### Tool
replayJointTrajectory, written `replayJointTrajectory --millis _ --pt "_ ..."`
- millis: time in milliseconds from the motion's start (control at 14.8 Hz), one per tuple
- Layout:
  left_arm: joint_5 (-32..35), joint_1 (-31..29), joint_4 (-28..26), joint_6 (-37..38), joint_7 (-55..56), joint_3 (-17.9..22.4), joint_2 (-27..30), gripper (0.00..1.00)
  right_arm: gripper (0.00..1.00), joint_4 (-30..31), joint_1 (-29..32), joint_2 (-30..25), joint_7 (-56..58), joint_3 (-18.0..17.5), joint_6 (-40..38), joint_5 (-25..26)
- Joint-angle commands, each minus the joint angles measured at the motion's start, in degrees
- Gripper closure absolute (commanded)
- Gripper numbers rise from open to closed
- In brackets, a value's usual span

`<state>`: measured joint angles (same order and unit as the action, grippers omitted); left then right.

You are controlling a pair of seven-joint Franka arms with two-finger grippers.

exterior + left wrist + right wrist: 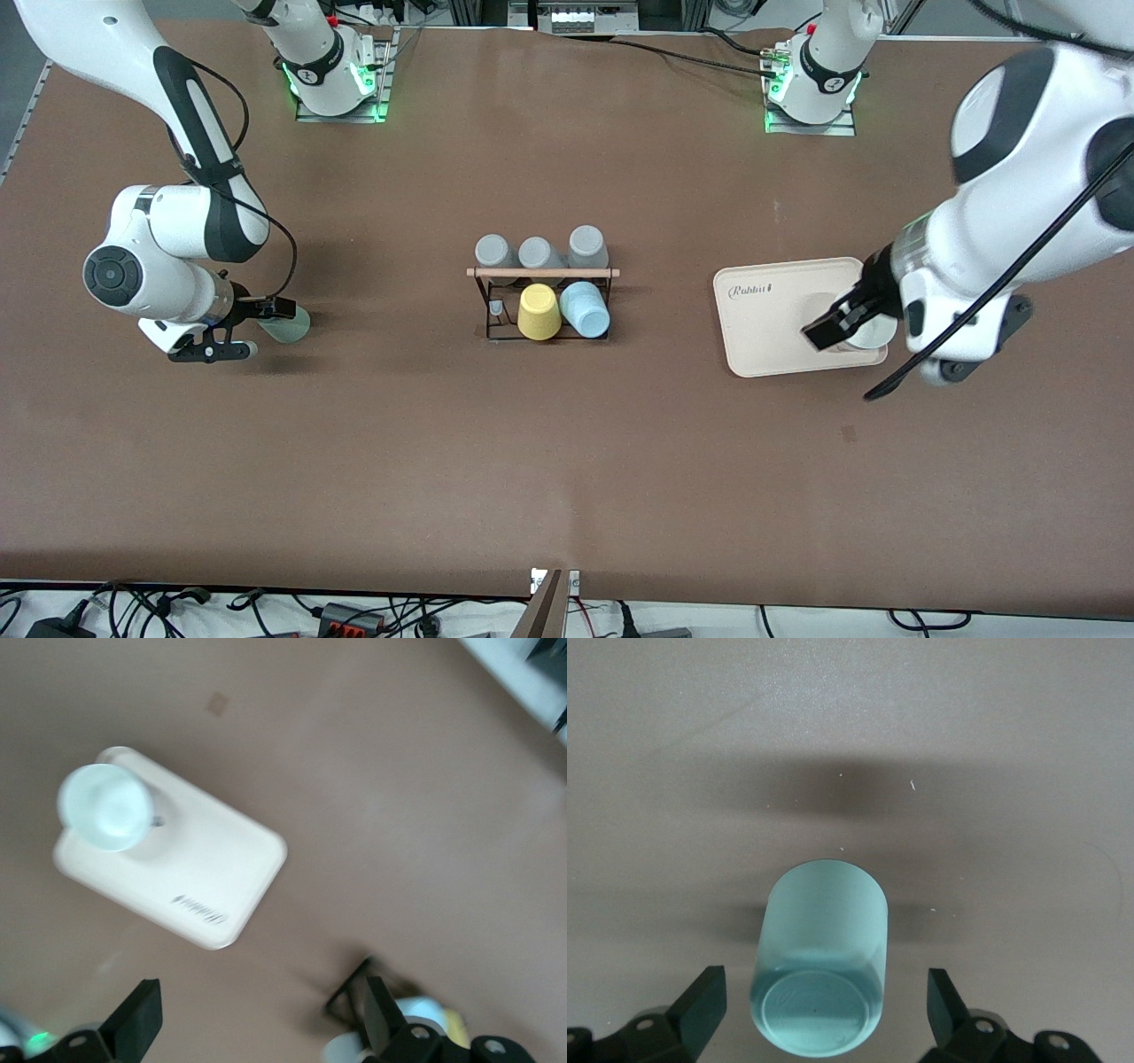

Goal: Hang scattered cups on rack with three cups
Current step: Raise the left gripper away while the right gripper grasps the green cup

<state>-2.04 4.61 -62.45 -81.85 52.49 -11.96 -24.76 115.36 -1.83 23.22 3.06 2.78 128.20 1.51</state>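
Toward the right arm's end of the table I see the sage-green cup [285, 324] standing upside down on the bare tabletop [567, 461], well apart from the rack [542, 301]. My right gripper [239, 328] is down at it, fingers spread wide with the cup between them; in the right wrist view the cup [819, 985] sits in the gap with clear space on both sides, neither finger touching it, so nothing gripped.

At mid table the black wire rack with its wooden rod [542, 272] across the top carries three grey cups [538, 252] in a row on the side toward the arm bases, plus a yellow cup [539, 312] and the light blue cup [585, 308] side by side on the side nearer the front camera.

Toward the left arm's end sits a cream tray [766, 310] with a pale cup [105, 806] standing mouth-up at one corner. My left gripper [842, 323] hangs over that tray; the left wrist view shows its fingers [137, 1019] wide apart and holding nothing
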Motion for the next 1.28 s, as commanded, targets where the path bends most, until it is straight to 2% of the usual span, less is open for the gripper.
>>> replayJointTrajectory --millis 0,68,203,406,473,609,676,879,1014,1217 --pt "1.2 -2.5 -1.7 5.8 -9.7 0.0 3.0 0.00 0.00 0.0 0.0 0.4 0.3 -0.2 0.7 -0.9" --pt "1.1 -4.4 -1.9 5.9 -11.8 -0.5 3.2 0.00 0.00 0.0 0.0 0.7 0.3 -0.1 0.7 -0.9" --pt "1.2 -4.8 -2.1 6.6 -14.3 -0.8 3.3 0.00 0.00 0.0 -0.1 0.9 0.3 -0.2 0.8 -0.9" --pt "0.6 -4.3 -5.1 10.8 -17.3 -1.0 6.3 0.00 0.00 -0.1 0.0 1.1 0.4 -0.2 0.7 -0.9" --pt "0.8 -4.5 -7.0 11.4 -17.5 -1.0 7.8 0.00 0.05 -0.1 0.0 1.1 0.4 -0.2 0.7 -0.9" --pt "0.5 -5.2 -12.1 8.5 -19.5 -0.9 11.1 0.00 0.26 -0.2 0.0 1.2 0.4 -0.6 0.7 -0.9" --pt "0.7 -5.0 -12.9 7.2 -20.5 -0.9 11.6 0.00 0.37 -0.2 0.0 1.2 0.4 -0.6 0.7 -0.9" --pt "0.8 -4.6 -14.2 6.8 -24.1 -1.0 12.2 0.00 0.60 -1.4 -0.1 1.0 0.2 -0.6 0.3 -0.9" --pt "0.8 -4.5 -16.3 6.3 -27.9 -1.0 13.6 0.00 0.68 -2.9 -0.1 0.4 0.4 -1.0 -0.9 -0.9" --pt "1.2 -4.7 -22.6 2.3 -28.0 -2.4 17.6 0.00 0.70 -11.8 -0.1 0.3 0.1 -2.8 -12.0 -1.3"
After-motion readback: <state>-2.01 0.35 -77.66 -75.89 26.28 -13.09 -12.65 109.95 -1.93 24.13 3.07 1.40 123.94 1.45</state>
